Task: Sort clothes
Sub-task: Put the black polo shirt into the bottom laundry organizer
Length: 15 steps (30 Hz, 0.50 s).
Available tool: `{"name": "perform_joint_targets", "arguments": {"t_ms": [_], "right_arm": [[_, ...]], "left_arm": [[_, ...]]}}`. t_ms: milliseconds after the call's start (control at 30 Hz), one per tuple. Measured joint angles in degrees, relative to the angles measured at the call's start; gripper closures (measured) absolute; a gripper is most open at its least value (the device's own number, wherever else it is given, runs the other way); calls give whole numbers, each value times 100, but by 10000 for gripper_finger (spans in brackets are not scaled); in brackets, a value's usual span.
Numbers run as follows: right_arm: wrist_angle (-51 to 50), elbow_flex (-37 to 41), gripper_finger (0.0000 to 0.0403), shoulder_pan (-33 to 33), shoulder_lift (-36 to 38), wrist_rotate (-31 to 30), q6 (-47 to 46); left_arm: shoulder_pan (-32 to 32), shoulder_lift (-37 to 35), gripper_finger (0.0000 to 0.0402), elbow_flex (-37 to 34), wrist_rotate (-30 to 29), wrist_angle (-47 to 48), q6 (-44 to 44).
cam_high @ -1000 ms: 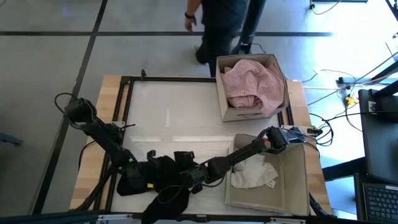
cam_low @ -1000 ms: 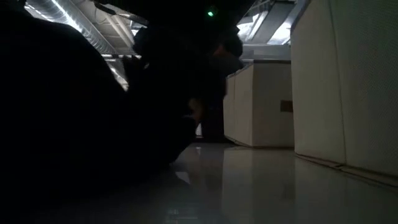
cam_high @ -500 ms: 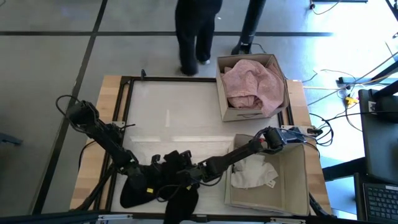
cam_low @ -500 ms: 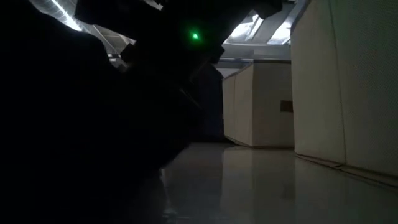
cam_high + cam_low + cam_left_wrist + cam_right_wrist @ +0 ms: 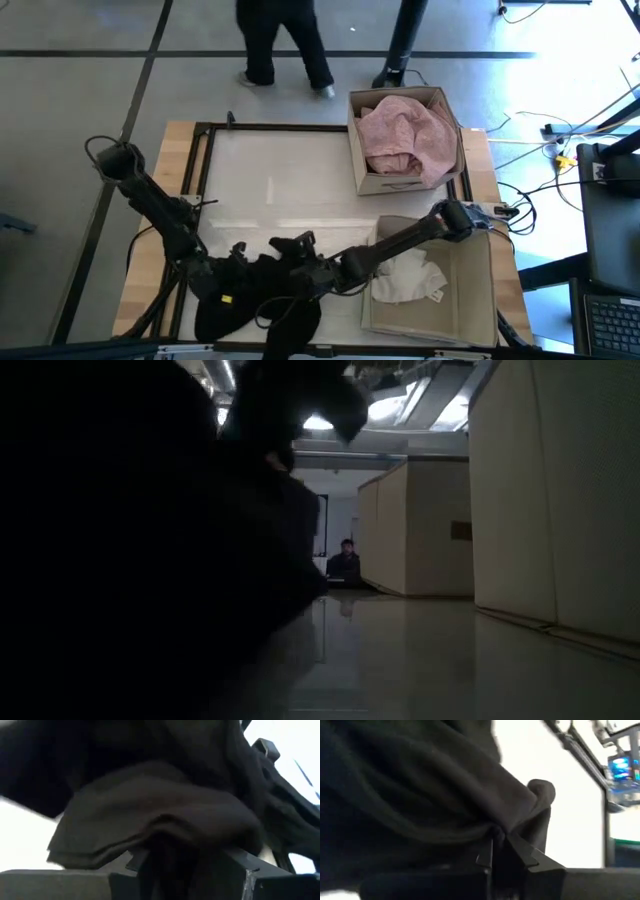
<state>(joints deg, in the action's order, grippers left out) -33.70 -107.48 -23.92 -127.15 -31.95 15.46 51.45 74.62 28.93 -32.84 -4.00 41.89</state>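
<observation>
Black garment (image 5: 255,300), limp, light and prone to sagging, is bunched at the table's (image 5: 270,180) six o'clock edge, pinched in the left pincer (image 5: 225,285) and right pincer (image 5: 300,272), and is best gripped by thick folds.

A garment (image 5: 255,300) lies at the desk's (image 5: 270,180) near edge, between both arms. To its right, a box (image 5: 470,290) holds small clothes (image 5: 405,280); behind that, another box (image 5: 365,160) holds a garment (image 5: 405,135).
</observation>
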Motion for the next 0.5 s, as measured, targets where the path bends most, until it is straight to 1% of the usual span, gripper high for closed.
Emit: {"name": "perform_joint_targets", "arguments": {"t_ms": [200, 367, 500], "right_arm": [[-498, -4, 377, 0, 768, -561, -4], [-843, -4, 383, -1, 1370, -919, -3], [-898, -4, 383, -38, 1879, -1249, -2]], "left_arm": [[349, -214, 256, 0, -325, 797, 676], [371, -211, 256, 0, -359, 1038, 898], [371, -211, 256, 0, -360, 1098, 916]]}}
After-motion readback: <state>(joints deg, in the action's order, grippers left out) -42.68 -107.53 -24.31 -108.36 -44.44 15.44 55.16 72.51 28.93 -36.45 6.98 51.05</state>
